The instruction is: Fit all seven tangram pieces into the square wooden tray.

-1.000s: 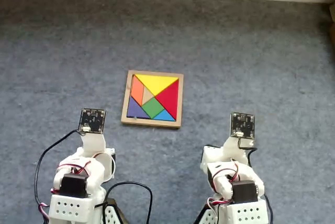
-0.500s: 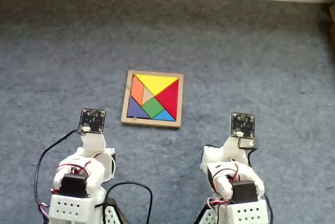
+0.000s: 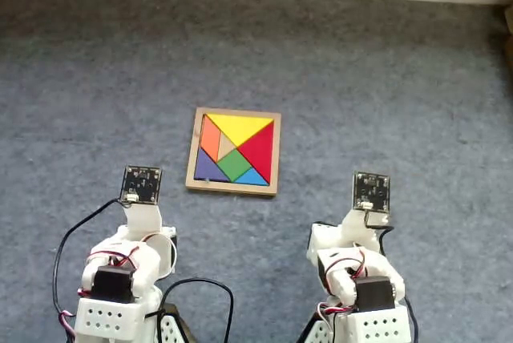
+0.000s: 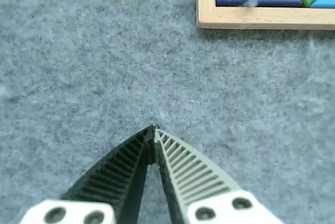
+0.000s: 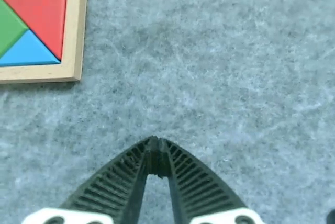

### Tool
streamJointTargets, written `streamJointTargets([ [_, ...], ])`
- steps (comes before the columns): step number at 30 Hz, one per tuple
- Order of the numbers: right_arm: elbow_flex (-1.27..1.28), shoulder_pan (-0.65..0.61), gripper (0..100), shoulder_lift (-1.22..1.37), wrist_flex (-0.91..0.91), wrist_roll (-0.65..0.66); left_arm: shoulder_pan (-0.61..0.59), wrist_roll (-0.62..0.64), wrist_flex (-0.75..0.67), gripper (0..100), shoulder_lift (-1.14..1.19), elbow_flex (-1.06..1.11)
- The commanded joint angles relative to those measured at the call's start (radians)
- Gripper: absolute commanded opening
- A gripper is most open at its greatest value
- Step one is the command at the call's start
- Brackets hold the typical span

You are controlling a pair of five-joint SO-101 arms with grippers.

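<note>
Handling: the pieces look thin, stiff and light, probably wood with smooth painted faces that may slip. Each is best pinched across two opposite edges, but seated flush they offer no edge to grip. The tray [image 3: 232, 190] is best taken by its raised rim.
Tray: one, square and wooden, lying flat on the grey counter [image 3: 385, 78].
Pieces: seven, all inside the tray with no gap showing.
Large triangles: two, the yellow triangle [image 3: 240, 127] and the red triangle [image 3: 260, 151].
Other triangles: three, the purple triangle [image 3: 207, 170], the light blue triangle [image 3: 252, 176] and the tan triangle [image 3: 228, 147].
Four-sided pieces: two, the green square [image 3: 234, 165] and the orange slanted piece [image 3: 211, 138].
Left hand [image 4: 153, 130]: tips together, holding nothing, over the counter just off the tray's purple corner.
Right hand [image 5: 154, 141]: tips together, holding nothing, over the counter off the tray's light blue corner.
Progress: the puzzle appears complete.
</note>
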Motion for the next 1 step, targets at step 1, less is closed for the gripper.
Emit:
streamJointTargets([
  [1,0.128,-0.004,0.5,0.005,0.008,-0.006,-0.013,-0.003,0.006,1,-0.027,0.019],
])
